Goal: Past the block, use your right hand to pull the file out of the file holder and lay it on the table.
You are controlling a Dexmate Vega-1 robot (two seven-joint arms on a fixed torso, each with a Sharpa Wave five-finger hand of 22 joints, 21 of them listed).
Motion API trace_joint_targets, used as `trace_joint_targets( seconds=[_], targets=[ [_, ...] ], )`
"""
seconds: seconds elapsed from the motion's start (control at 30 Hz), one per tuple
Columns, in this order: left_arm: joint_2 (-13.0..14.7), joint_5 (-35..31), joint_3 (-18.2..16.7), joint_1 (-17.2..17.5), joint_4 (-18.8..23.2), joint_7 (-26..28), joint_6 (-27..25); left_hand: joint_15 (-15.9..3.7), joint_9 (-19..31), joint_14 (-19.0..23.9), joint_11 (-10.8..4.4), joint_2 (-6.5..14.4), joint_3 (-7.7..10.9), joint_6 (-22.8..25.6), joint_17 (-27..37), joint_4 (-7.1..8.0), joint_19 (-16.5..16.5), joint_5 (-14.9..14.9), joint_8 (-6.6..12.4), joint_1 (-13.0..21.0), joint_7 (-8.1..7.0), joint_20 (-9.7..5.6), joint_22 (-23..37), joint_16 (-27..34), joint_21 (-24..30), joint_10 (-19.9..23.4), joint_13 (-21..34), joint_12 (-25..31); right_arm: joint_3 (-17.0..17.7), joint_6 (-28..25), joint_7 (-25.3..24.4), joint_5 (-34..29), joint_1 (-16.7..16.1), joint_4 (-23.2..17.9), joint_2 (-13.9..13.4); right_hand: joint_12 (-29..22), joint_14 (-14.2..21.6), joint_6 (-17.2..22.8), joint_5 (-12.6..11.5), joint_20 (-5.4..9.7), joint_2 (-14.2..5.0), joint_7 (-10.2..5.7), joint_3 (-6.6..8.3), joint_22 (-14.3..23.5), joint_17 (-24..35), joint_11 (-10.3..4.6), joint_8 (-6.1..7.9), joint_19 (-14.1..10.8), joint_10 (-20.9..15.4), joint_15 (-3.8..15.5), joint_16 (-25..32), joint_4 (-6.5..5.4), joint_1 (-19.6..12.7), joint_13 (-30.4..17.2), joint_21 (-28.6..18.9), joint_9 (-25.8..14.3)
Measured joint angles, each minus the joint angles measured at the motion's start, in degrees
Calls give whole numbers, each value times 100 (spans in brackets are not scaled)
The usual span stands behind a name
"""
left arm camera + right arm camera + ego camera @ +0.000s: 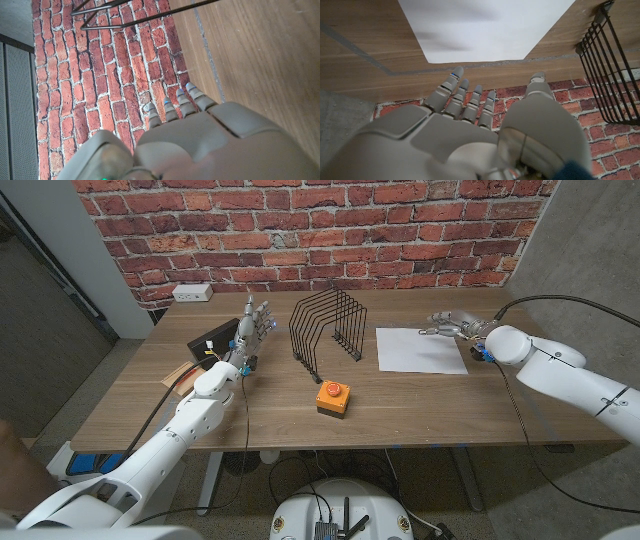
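The white file (420,350) lies flat on the table to the right of the black wire file holder (328,330), whose slots hold nothing. My right hand (455,328) hovers at the sheet's far right corner with its fingers spread and nothing in them. In the right wrist view the hand (470,130) reaches toward the file (485,25), with the holder (615,65) off to one side. The orange block with a red button (333,398) sits in front of the holder. My left hand (252,328) stands upright left of the holder, fingers apart; the left wrist view shows its fingers (190,100) and the holder's wires (130,10).
A black box (215,340) with cables lies by the left hand. A white power strip (192,293) sits at the table's back left edge. The brick wall (320,230) rises right behind the table. Bare wood runs along the front of the table (450,410).
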State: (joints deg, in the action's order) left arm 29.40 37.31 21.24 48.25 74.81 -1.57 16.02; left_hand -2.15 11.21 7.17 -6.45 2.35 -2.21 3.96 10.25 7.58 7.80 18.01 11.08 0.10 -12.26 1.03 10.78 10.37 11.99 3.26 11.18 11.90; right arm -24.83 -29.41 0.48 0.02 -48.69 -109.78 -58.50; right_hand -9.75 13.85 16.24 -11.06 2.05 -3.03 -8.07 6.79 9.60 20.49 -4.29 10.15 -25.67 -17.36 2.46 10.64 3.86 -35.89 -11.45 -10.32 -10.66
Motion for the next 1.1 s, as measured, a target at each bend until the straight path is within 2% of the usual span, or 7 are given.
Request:
trace_joint_targets(
  seconds=[0.13, 0.43, 0.7, 1.1],
  targets=[
    [1, 0, -1, 0, 2, 0, 0, 0, 0, 0, 0, 0, 0, 0, 0, 0, 0, 0, 0, 0, 0, 0, 0, 0, 0, 0, 0, 0, 24, 83, -173, 165, 12, 149, 202, 0, -23, 0, 0, 0, -30, 0, 0, 0, -4, 31, 0, 0, 31, -24, 0, 0, 30, 0, 0, 27],
    [8, 3, -5, 1, 12, -1, 0, 0, 0, 0, 0, 0, 0, 0, 0, 0, 0, 0, 0, 0, 0, 0, 0, 0, 0, 0, 1, 0, 57, 653, -546, 554, 62, 638, 601, -22, -42, -31, 26, -1, -6, 31, 0, 1, -31, 31, 0, 42, 30, -42, 0, 0, 55, 13, 0, 27],
    [11, 6, -9, 4, 16, -2, -7, 0, 0, 0, 0, 0, 0, 0, 0, 0, 0, 0, 0, 0, 0, 0, 0, 0, 0, 0, 1, 0, 114, 1440, -851, 921, 83, 1170, 932, -45, -74, -31, 36, 31, -29, 31, 0, 1, -58, 30, 24, 113, 30, -10, 0, 0, 107, 27, 0, 27],
    [14, 9, -10, 5, 19, 0, -12, 0, 0, 0, 0, 0, -17, 0, 0, 17, 0, 0, 0, 0, 0, 0, 0, 0, 0, 0, 1, 0, 319, 2664, -1245, 1449, -112, 1895, 1461, -45, -134, -31, 48, 48, -67, 31, -47, -28, -110, -11, 23, 239, 72, -11, 0, -45, 250, 54, 0, 27]
  ],
)
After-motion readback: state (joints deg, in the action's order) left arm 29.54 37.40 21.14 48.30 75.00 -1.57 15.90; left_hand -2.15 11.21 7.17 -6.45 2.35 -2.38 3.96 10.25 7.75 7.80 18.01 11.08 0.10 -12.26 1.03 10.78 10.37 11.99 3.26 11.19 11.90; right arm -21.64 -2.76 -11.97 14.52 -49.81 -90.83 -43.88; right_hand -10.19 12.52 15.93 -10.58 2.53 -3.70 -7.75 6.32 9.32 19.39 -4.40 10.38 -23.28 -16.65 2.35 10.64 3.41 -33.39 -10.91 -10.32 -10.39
